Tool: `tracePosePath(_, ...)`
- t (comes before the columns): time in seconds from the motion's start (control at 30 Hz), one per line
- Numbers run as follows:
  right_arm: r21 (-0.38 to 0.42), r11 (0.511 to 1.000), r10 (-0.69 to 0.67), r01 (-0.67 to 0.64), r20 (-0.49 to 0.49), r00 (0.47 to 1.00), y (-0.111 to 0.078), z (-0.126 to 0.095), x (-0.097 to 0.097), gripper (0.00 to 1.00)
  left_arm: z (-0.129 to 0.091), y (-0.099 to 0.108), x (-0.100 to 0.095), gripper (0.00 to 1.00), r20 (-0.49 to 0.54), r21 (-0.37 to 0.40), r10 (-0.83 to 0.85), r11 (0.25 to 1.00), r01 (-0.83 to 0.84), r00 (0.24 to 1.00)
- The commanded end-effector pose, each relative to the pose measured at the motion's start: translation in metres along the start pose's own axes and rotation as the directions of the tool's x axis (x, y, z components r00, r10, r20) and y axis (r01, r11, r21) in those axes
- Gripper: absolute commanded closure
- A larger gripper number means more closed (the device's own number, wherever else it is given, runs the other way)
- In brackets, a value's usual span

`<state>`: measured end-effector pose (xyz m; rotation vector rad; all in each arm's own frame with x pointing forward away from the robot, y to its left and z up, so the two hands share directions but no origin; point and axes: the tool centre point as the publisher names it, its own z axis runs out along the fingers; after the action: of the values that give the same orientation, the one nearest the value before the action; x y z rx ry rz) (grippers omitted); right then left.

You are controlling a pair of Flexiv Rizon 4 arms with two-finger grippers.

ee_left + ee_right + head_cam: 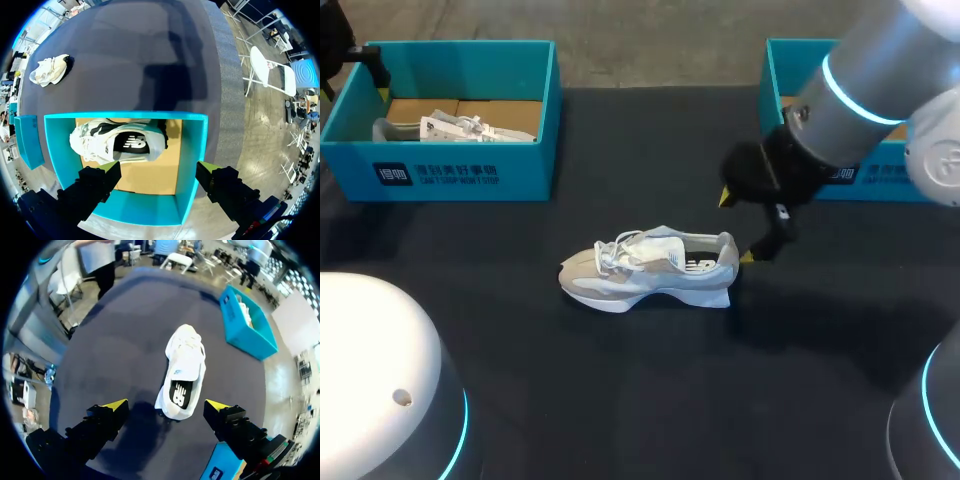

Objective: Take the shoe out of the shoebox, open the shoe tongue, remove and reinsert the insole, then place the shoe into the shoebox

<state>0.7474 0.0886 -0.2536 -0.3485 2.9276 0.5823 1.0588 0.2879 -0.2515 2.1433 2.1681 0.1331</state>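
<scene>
The right arm is leaning in from the far right and bending down toward the middle, with its black wrist angled low. The right gripper is hanging with its yellow-tipped fingers spread wide and gripping nothing. The left gripper is pointing downward at the far left, its fingers likewise standing wide apart and empty.
</scene>
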Motion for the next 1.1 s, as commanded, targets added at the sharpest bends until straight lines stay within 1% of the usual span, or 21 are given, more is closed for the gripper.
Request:
tracePosePath(0.03,-0.073,0.997,-0.003,0.004,0.007,1.0,-0.006,0.001,0.003,0.0,0.0,0.0,0.0,0.0,0.0,-0.001,0.0,1.0,0.0,1.0)
tracePosePath(0.27,-0.078,0.997,0.003,-0.002,0.015,1.0,-0.006,0.003,0.005,0.0,0.0,0.0,0.0,0.0,0.0,-0.001,0.0,1.0,0.0,1.0)
tracePosePath(0.3,-0.08,0.997,0.017,-0.014,0.042,0.999,-0.009,0.005,0.007,0.0,0.0,0.0,0.0,0.0,0.0,-0.001,0.0,1.0,0.0,1.0)
tracePosePath(0.33,-0.068,0.997,0.039,-0.037,0.028,0.999,-0.013,0.008,0.008,0.0,0.0,0.0,0.0,0.0,0.0,-0.001,0.0,1.0,0.0,1.0)
tracePosePath(0.43,-0.119,0.987,0.111,-0.106,0.042,0.993,-0.021,0.013,0.012,0.0,0.0,0.0,0.0,0.0,0.0,-0.001,0.0,1.0,0.0,1.0)
tracePosePath(0.47,-0.123,0.986,0.122,-0.115,0.047,0.991,-0.024,0.014,0.013,0.0,0.0,0.0,0.0,0.0,0.0,-0.001,0.0,1.0,0.0,1.0)
tracePosePath(0.57,-0.119,0.981,0.16,-0.152,0.065,0.985,-0.04,0.019,0.013,0.0,0.0,0.0,0.0,0.0,0.0,-0.001,0.0,1.0,0.0,1.0)
tracePosePath(0.63,-0.149,0.969,0.209,-0.196,0.074,0.975,-0.051,0.02,0.011,0.0,0.0,0.0,0.0,0.0,0.0,-0.001,0.0,1.0,0.0,1.0)
tracePosePath(0.67,-0.15,0.967,0.219,-0.204,0.086,0.972,-0.056,0.021,0.01,0.0,0.0,0.0,0.0,0.0,0.0,-0.001,0.0,1.0,0.0,1.0)
tracePosePath(0.77,-0.106,0.973,0.215,-0.203,0.115,0.97,-0.074,0.023,0.006,0.0,0.0,0.0,0.0,0.0,0.0,-0.001,0.0,1.0,0.0,1.0)
tracePosePath(0.87,-0.106,0.964,0.255,-0.244,0.114,0.96,-0.091,0.024,0.003,0.0,0.0,0.0,0.0,0.0,0.0,-0.001,0.0,1.0,0.0,1.0)
tracePosePath(0.93,-0.109,0.964,0.257,-0.245,0.125,0.958,-0.099,0.022,0.001,0.0,0.0,0.0,0.0,0.0,0.0,-0.001,0.0,1.0,0.0,1.0)
tracePosePath(0.97,-0.112,0.961,0.266,-0.253,0.122,0.956,-0.103,0.022,0.0,0.0,0.0,0.0,0.0,0.0,0.0,-0.001,0.0,1.0,0.0,1.0)
tracePosePath(1.1,-0.179,0.948,0.284,-0.261,0.116,0.952,-0.116,0.023,-0.003,0.0,0.0,0.0,0.0,0.0,0.0,-0.001,0.0,1.0,0.0,1.0)
